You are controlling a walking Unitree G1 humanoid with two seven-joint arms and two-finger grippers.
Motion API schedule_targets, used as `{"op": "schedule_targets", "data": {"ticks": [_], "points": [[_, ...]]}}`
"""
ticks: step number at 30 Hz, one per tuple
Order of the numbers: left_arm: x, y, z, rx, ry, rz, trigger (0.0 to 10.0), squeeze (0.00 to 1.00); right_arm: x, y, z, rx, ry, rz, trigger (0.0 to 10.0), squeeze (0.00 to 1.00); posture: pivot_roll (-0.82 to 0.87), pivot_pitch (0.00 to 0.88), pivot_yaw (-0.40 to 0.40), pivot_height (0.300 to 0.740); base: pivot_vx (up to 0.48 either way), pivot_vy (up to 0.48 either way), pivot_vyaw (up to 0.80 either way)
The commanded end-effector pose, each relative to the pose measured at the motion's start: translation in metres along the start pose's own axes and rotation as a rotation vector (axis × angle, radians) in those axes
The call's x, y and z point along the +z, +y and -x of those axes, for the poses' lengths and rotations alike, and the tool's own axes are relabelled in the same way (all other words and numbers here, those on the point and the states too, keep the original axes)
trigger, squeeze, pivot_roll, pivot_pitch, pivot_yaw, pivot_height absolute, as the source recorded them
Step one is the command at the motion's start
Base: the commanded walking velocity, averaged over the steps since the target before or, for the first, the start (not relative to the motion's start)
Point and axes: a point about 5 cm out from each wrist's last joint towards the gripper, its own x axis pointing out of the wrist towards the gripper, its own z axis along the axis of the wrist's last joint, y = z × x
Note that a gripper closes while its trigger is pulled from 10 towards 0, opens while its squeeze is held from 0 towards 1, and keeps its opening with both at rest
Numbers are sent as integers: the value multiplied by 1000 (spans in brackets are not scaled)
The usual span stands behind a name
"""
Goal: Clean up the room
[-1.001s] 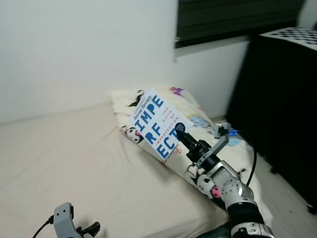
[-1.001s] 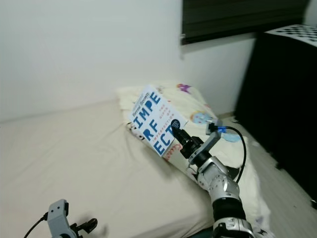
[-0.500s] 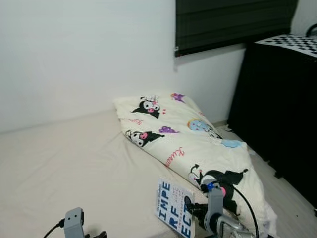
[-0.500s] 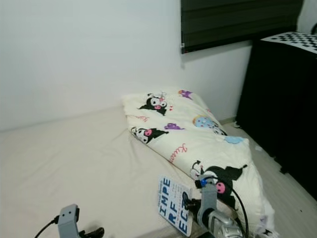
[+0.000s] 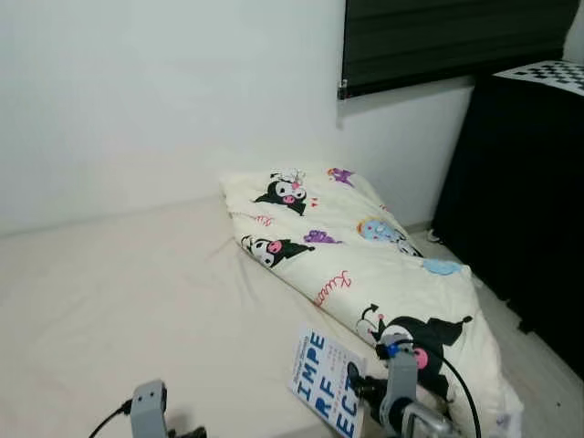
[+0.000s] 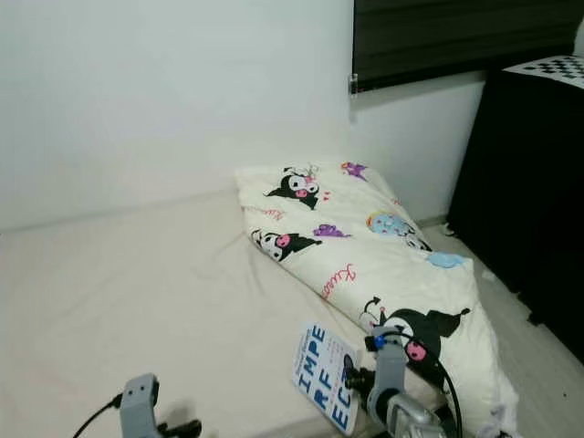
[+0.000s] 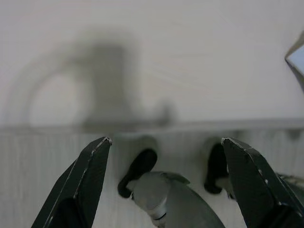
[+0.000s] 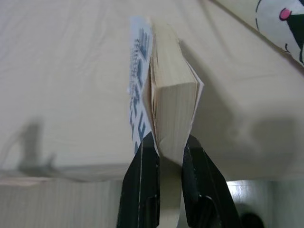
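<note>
A white book (image 5: 327, 387) with big blue letters is held upright low over the front edge of the cream bed (image 5: 128, 292). My right gripper (image 5: 359, 390) is shut on its lower edge; in the right wrist view the black fingers (image 8: 144, 171) pinch the page block of the book (image 8: 173, 95) from both sides. My left gripper (image 7: 165, 139) hangs open near the bed's front edge with nothing between its fingers; its wrist mount (image 5: 147, 405) shows at the bottom left.
A folded cream quilt (image 5: 365, 265) printed with cartoon characters lies along the right side of the bed. A tall black cabinet (image 5: 534, 182) stands at the right, a dark window blind (image 5: 447, 36) above. A strip of pale floor (image 5: 543, 365) runs between them.
My right arm has come down with the book, from raised in front of the quilt to low at the bed's front edge. The camera has also shifted a little.
</note>
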Motion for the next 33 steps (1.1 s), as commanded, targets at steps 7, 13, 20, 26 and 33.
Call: {"op": "schedule_targets", "data": {"ticks": [7, 13, 20, 26, 33], "points": [[-7, 3, 2, 4, 14, -42, 10000, 0, 22, 9, -6, 83, -113, 25, 10000, 0, 76, 0, 42, 740, 0, 0, 789], [-8, 1, 1, -1, 23, -60, 10000, 0, 33, 20, -10, 162, -145, 68, 10000, 0, 75, 0, 38, 740, 0, 0, 783], [-5, 1, 1, -3, 20, -79, 10000, 0, 32, 27, -12, 218, -131, 93, 10000, 0, 80, 0, 31, 740, 0, 0, 781], [-5, 2, 1, 6, 24, -97, 10000, 0, 26, 23, -11, 185, -104, 95, 10000, 0, 78, 0, 34, 740, 0, 0, 781], [-5, -3, 0, 1, 26, -121, 10000, 0, 5, 5, -2, 62, -38, 28, 10000, 0, 78, 0, 34, 740, 0, 0, 781]]}}
